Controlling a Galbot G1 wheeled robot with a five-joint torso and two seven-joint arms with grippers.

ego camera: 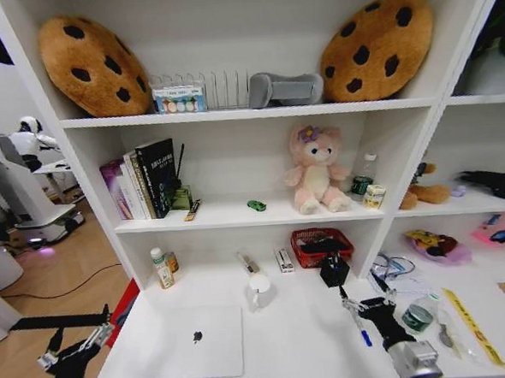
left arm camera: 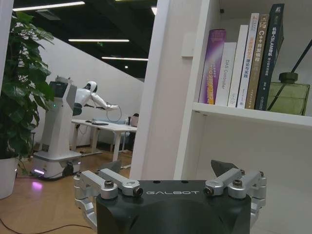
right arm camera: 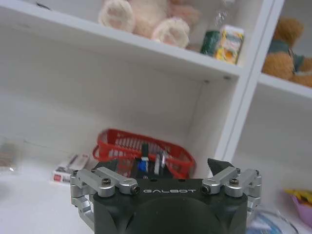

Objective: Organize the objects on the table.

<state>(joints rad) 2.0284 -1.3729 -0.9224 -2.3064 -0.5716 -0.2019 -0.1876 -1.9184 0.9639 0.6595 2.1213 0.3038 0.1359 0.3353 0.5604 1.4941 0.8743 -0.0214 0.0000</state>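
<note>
**Right arm hovering over the pens, laptop waiting at the desk front**

I am holding the right gripper (ego camera: 356, 305) low over the table (ego camera: 305, 340), just behind a blue-capped pen (ego camera: 361, 330) and in front of the black pen holder (ego camera: 334, 270). Its jaws are spread, not closed on anything. The pen is still lying on the table. The silver laptop (ego camera: 196, 342) is lying closed near the front edge, well apart from my arm. The green toy car (ego camera: 256, 205) is sitting on the shelf above. I am keeping the left gripper (ego camera: 73, 344) parked off the desk's left corner, jaws wide and empty.
</note>
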